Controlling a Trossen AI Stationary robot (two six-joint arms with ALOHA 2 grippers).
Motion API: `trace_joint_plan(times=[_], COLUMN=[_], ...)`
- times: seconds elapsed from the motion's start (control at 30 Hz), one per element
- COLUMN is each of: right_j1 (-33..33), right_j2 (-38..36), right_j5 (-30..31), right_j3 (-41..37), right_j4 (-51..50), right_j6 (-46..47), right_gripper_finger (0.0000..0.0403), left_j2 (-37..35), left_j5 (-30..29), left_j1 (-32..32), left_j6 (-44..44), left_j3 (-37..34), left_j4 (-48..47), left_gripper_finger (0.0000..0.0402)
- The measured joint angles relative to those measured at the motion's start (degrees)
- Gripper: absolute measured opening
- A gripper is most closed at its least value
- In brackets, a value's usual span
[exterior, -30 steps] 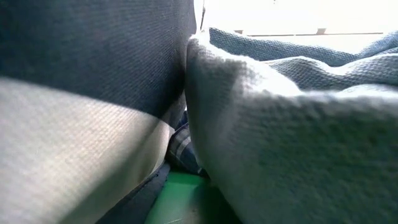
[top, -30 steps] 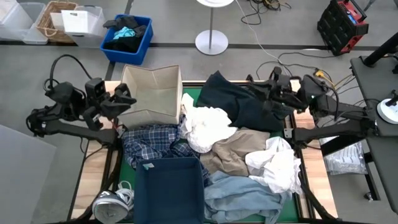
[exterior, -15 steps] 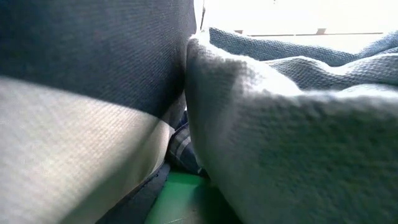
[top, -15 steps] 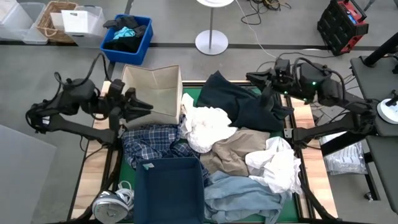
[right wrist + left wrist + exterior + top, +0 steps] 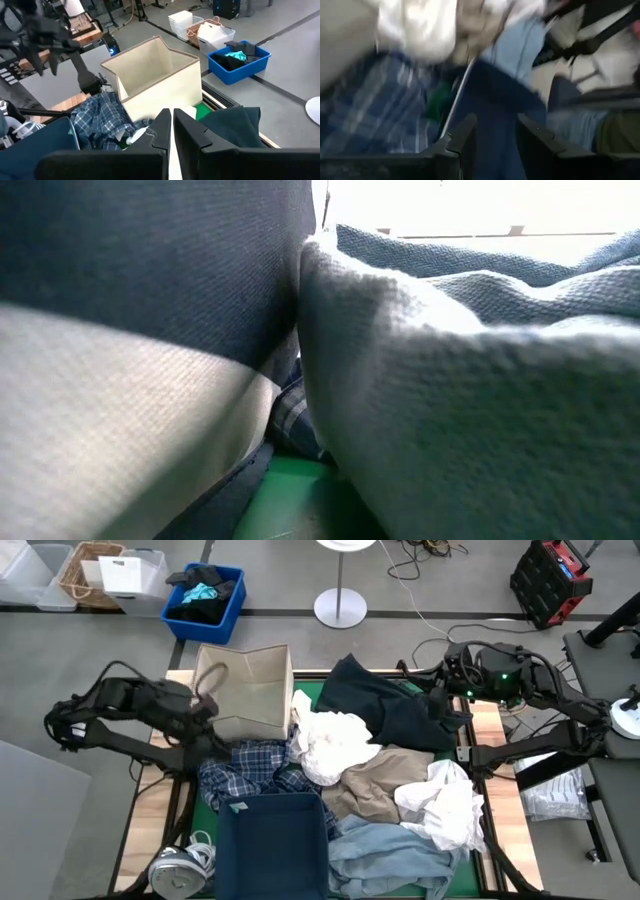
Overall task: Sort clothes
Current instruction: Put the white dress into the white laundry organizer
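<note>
The clothes lie heaped on the green mat: a dark navy piece (image 5: 385, 705) at the far side, a white shirt (image 5: 330, 745), a plaid shirt (image 5: 245, 770), tan trousers (image 5: 370, 785), another white shirt (image 5: 445, 805) and light blue denim (image 5: 385, 855). My left gripper (image 5: 210, 727) stands open above the plaid shirt's far left edge (image 5: 370, 115), beside the beige fabric box (image 5: 245, 690). My right gripper (image 5: 435, 700) hovers shut over the navy piece's right edge (image 5: 230, 127), with nothing between its fingers (image 5: 162, 125).
A navy fabric bin (image 5: 272, 845) stands at the near edge and fills the low view (image 5: 150, 280) together with the denim (image 5: 450, 430). On the floor beyond the table are a blue bin (image 5: 204, 600), clear boxes, a lamp base (image 5: 340, 608) and a red-black case (image 5: 552, 580).
My left gripper has swung from the beige box's left wall toward the table's near edge and tipped down over the plaid shirt, staying open. My right arm has raised its wrist, and its gripper has kept above the navy piece's right edge. No garment has moved.
</note>
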Motion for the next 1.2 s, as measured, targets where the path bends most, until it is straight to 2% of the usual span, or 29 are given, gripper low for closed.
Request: trace_joint_plan(times=[0.2,0.4,0.97,1.2], right_j1=[-0.02,-0.02,0.00,0.00], right_j2=[0.04,0.07,1.44,1.44], right_j5=[0.00,0.00,0.02,0.01], right_j3=[0.01,-0.01,-0.01,-0.01], right_j4=[0.20,0.85,0.88,0.85], right_j6=[-0.07,-0.07,-0.09,-0.11], right_gripper_finger=[0.0013,0.0013,0.0013,0.0013], left_j2=[3.95,7.88,19.37,17.34], left_j5=[-0.74,-1.17,-5.82,-6.81], left_j1=[0.07,0.04,-0.02,-4.66], left_j6=[-12.15,-12.24,4.38,18.11], left_j3=[-0.17,-0.20,-0.21,-0.30], left_j4=[-9.41,-11.21,-13.56,-15.96], left_gripper_finger=[0.0114,0.0114,0.0114,0.0114])
